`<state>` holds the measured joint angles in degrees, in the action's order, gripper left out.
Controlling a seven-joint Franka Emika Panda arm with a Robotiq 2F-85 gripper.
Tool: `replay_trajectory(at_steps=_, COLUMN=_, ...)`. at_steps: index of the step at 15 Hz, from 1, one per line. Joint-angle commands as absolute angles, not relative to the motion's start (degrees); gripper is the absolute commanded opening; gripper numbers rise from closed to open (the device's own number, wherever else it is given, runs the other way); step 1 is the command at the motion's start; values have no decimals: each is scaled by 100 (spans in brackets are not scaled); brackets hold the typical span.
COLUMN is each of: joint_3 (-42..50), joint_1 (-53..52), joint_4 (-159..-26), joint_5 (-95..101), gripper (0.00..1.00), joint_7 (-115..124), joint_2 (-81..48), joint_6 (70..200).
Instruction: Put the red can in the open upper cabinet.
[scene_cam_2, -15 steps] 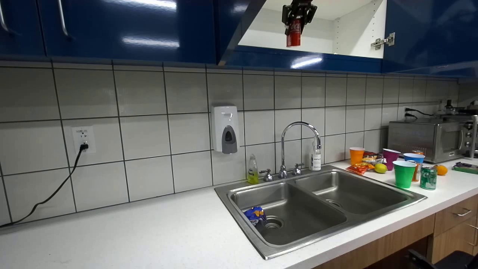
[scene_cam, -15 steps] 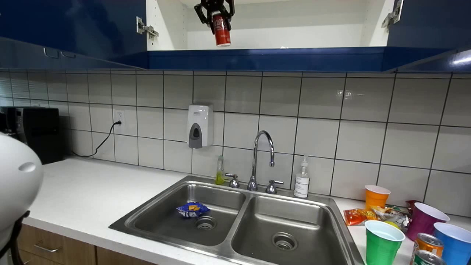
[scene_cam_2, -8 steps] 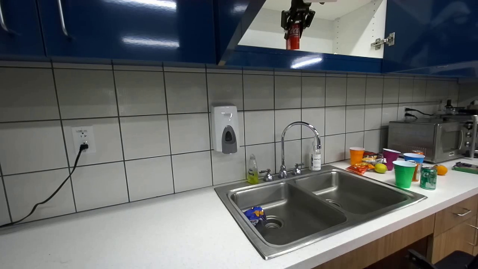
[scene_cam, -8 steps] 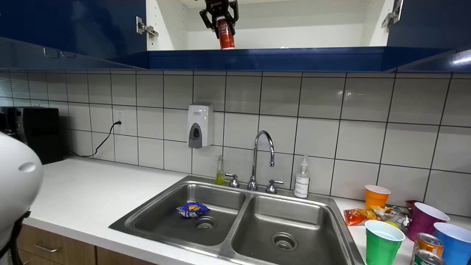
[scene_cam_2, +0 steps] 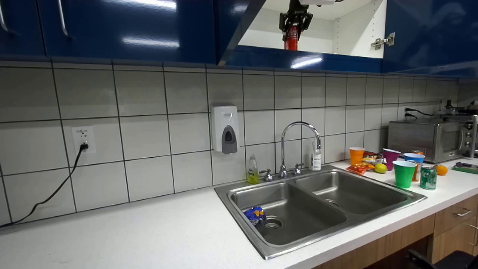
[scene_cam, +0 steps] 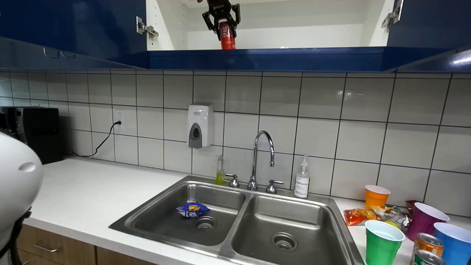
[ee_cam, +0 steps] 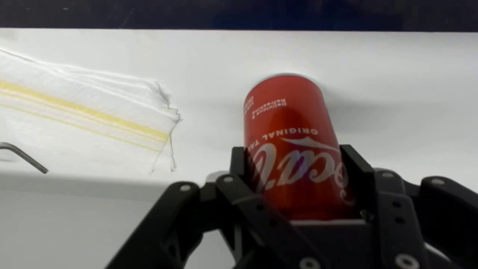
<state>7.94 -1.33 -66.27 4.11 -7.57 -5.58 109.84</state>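
The red can [scene_cam: 228,43] is inside the open upper cabinet [scene_cam: 301,33], near its front edge; it also shows in an exterior view [scene_cam_2: 291,44]. My gripper [scene_cam: 227,36] is shut on the can's upper part from above, with a finger on each side. In the wrist view the can [ee_cam: 287,104] stands between the fingers [ee_cam: 238,158], its base at or just above the white cabinet floor [ee_cam: 209,67]. Whether the base fully rests cannot be told. In both exterior views its lower end meets the blue front edge, which may hide the base.
The blue front lip [ee_cam: 239,15] runs beside the can. A folded white cloth with yellow stripes [ee_cam: 82,108] and a bent metal rod [ee_cam: 24,158] lie on the cabinet floor. Open blue doors [scene_cam: 73,29] flank the opening. The sink [scene_cam: 235,221] is below.
The gripper and can have moved down, slightly right in one exterior view and slightly left in another. The can's base has come down to the level of the cabinet's front edge.
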Motion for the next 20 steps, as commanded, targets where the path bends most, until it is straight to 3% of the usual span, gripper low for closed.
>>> replay_trajectory(at_steps=1, joint_3=822, joint_1=-104, joint_4=-6121, joint_5=335, gripper=89, joint_7=-664, joint_2=-819, joint_6=10670)
replay_trajectory(at_steps=4, joint_3=849, joint_1=-93, joint_4=-6006, joint_5=306, gripper=100, joint_7=-637, joint_2=-899, joint_6=10596)
replay_trajectory(at_steps=20, joint_3=865, joint_1=-171, joint_4=-5889, joint_5=274, gripper=100, joint_7=-628, joint_2=-794, joint_6=9984)
